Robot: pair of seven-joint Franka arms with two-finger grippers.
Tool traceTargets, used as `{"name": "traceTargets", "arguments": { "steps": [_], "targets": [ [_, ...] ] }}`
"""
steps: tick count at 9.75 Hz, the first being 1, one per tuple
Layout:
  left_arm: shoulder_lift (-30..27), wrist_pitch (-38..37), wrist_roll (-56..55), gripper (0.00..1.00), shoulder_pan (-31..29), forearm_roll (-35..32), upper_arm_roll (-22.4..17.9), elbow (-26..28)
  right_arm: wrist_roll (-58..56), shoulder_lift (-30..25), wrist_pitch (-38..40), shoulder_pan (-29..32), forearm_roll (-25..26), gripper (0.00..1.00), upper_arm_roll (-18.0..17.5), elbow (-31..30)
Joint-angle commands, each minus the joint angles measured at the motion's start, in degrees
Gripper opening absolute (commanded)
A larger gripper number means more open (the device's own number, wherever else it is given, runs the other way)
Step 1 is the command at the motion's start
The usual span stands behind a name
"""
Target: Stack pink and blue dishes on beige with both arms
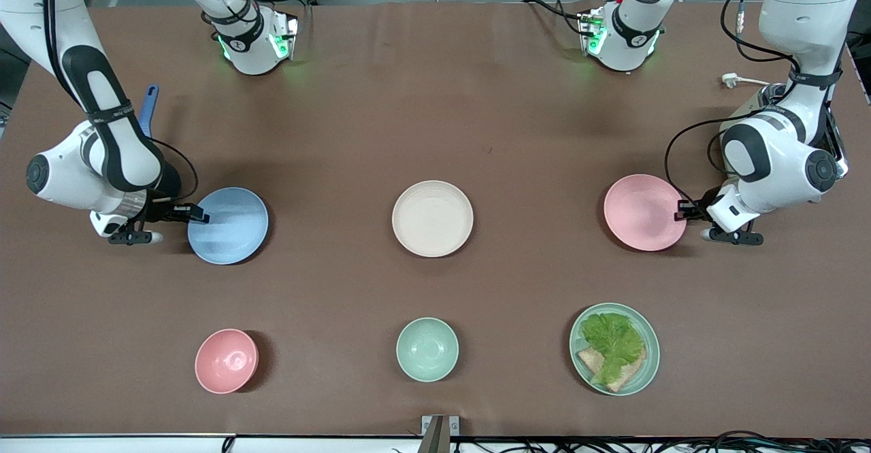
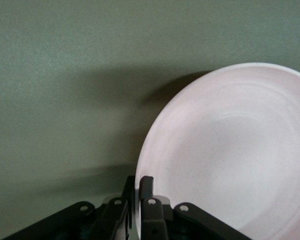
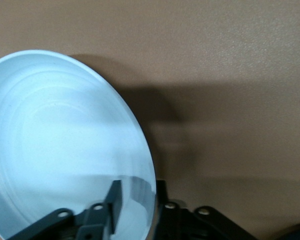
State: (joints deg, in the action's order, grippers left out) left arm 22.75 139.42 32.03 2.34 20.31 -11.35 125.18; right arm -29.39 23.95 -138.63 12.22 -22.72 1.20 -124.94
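The beige plate (image 1: pixel 432 218) lies flat in the middle of the table (image 1: pixel 435 99), and nothing is on it. The blue plate (image 1: pixel 228 225) is beside the beige plate toward the right arm's end of the table, well apart from it. The right gripper (image 1: pixel 201 216) is closing on the rim of this blue plate: in the right wrist view one finger (image 3: pixel 112 202) lies on the inside of the plate (image 3: pixel 65 150) and the other is under the rim. The pink plate (image 1: pixel 645 212) is beside the beige plate toward the left arm's end, also well apart. The left gripper (image 1: pixel 682 209) holds its rim, with the fingers (image 2: pixel 146 192) pressed on both sides of the edge (image 2: pixel 230 160).

Nearer to the front camera than the beige plate stands a small green bowl (image 1: pixel 427 349). A small pink bowl (image 1: pixel 226 360) is beside it toward the right arm's end. A green plate (image 1: pixel 646 364) with a lettuce leaf (image 1: pixel 611 344) and a slice of bread (image 1: pixel 629 375) is toward the left arm's end.
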Motion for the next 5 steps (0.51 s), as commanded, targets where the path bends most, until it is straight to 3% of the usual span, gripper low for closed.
{"name": "traceTargets", "arguments": {
  "steps": [1, 3, 5],
  "targets": [
    [-3.8, -2.6, 1.2, 0.0, -0.4, 1.0, 0.3, 0.4, -0.2, -0.6, 1.7, -0.1, -1.9, 0.01, -0.1, 1.3],
    [-10.0, -12.3, -0.9, 0.0, -0.4, 0.9, 3.1, -3.1, 2.9, -2.8, 17.5, 0.3, -1.2, 0.01, 0.6, 9.1],
    [-14.6, -20.6, -7.0, 0.0, -0.5, 0.0, 7.7, -7.7, 7.1, -4.8, 27.7, 0.0, -0.9, 0.01, 1.8, 15.5]
  ]
}}
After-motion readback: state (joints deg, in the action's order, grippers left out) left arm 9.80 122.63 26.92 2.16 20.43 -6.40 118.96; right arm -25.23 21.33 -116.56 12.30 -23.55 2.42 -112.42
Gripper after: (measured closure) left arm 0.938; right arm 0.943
